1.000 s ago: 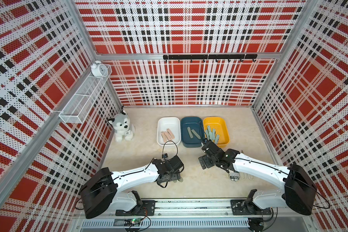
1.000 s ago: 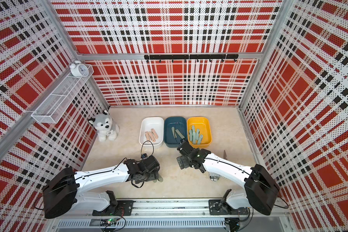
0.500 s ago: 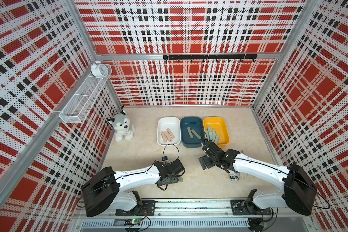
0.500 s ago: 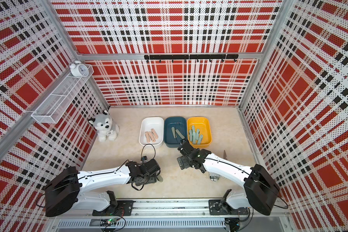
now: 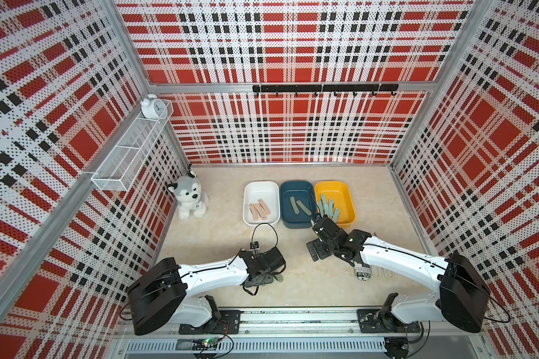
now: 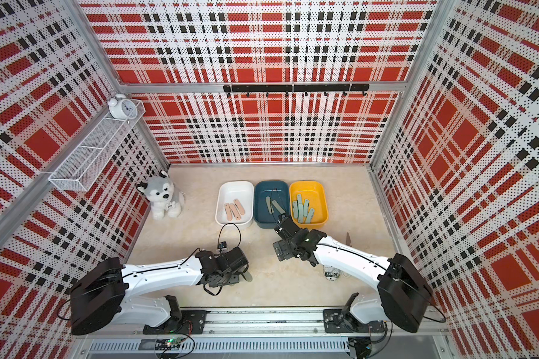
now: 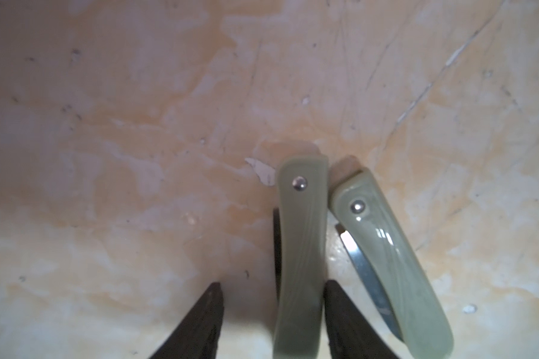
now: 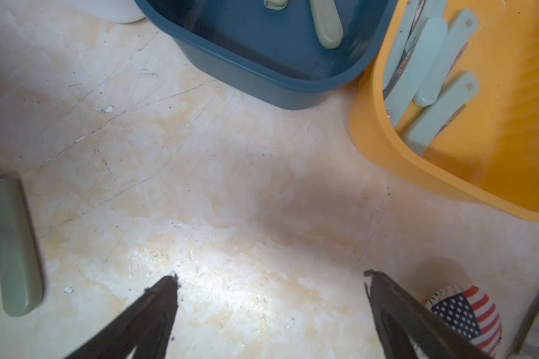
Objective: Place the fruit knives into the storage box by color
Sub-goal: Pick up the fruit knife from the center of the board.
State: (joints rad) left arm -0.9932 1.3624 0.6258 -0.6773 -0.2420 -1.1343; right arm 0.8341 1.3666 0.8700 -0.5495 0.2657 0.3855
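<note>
Perforated walls point(image 5: 293, 46) printed in red, white and black plaid close in three sides, held by aluminium posts point(image 5: 128, 46). The floor point(image 5: 224, 242) is pale marbled beige, scratched and catching a bright sheen. A white wire shelf point(image 5: 128, 155) holding an alarm clock point(image 5: 151, 107) hangs on the left wall. A black hook rail point(image 5: 324, 88) crosses the back.

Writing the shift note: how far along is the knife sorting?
Done: three pale pink folded knives in the white box, two sage ones in the blue box, several light teal ones in the yellow box. In hand: left gripper straddles a sage knife, not yet clamped. Remaining: that knife and its neighbour. Right gripper open, empty.
</note>
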